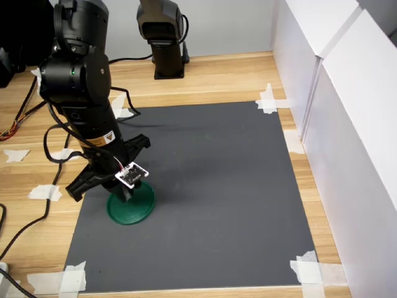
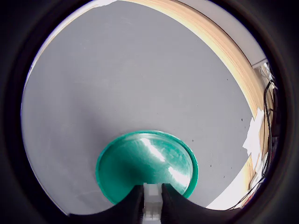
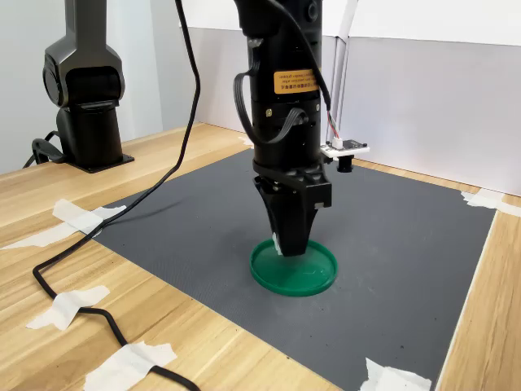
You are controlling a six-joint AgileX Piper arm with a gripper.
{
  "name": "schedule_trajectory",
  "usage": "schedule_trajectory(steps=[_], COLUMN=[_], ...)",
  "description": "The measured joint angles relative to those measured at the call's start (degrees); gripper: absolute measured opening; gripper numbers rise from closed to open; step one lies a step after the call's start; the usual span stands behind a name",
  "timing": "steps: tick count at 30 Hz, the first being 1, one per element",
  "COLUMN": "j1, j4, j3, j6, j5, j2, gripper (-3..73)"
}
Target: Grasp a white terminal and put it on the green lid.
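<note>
The green lid (image 1: 138, 212) (image 3: 313, 273) (image 2: 140, 163) lies on the grey mat near the first exterior view's left edge of the mat. My gripper (image 3: 289, 244) (image 1: 127, 194) (image 2: 152, 205) points straight down just over the lid, its tips close to the lid's surface. In the wrist view the white terminal (image 2: 152, 201) sits pinched between the two dark fingers, held above the lid's inner face. In both exterior views the terminal is mostly hidden by the fingers.
The grey mat (image 1: 211, 186) is taped to a wooden table (image 1: 217, 74) with white tape strips (image 1: 268, 99). A second black arm base (image 1: 164, 37) stands at the back. White walls (image 1: 335, 93) close the first exterior view's right side. Cables (image 3: 73, 269) trail over the wood.
</note>
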Motion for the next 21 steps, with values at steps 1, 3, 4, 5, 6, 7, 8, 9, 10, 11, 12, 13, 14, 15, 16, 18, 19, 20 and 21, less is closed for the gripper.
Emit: schedule_trajectory(steps=[1, 3, 4, 5, 6, 7, 8, 9, 10, 11, 12, 13, 14, 15, 16, 18, 19, 20, 21], j1=[0.0, 0.0, 0.0, 0.0, 0.0, 0.0, 0.0, 0.0, 0.0, 0.0, 0.0, 0.0, 0.0, 0.0, 0.0, 0.0, 0.0, 0.0, 0.0], j4=[0.28, 0.67, 0.76, 0.79, 0.79, 0.79, 0.79, 0.79, 0.79, 0.79, 0.79, 0.79, 0.79, 0.79, 0.79, 0.79, 0.79, 0.84, 0.84], j3=[0.0, 0.0, 0.0, 0.0, 0.0, 0.0, 0.0, 0.0, 0.0, 0.0, 0.0, 0.0, 0.0, 0.0, 0.0, 0.0, 0.0, 0.0, 0.0], j6=[-0.55, -1.25, -1.46, -1.5, -1.5, -1.5, -1.52, -1.57, -1.65, -1.72, -1.85, -1.89, -1.96, -2.13, -2.25, -2.33, -2.39, -2.39, -2.39], j5=[0.0, 0.0, 0.0, 0.0, 0.0, 0.06, 0.19, 0.4, 0.82, 1.16, 1.32, 1.32, 1.32, 1.32, 1.32, 1.32, 1.32, 1.32, 1.32], j2=[0.0, 0.0, 0.0, 0.07, 0.12, 0.14, 0.27, 0.4, 0.61, 0.88, 1.08, 1.27, 1.33, 1.39, 1.44, 1.44, 1.44, 1.44, 1.44], gripper=[8.9, 8.9, 8.9, 8.9, 8.9, 9.0, 9.5, 10.3, 11.3, 12.5, 14.0, 16.1, 18.5, 21.3, 24.2, 30.3, 32.7, 35.6, 38.3])
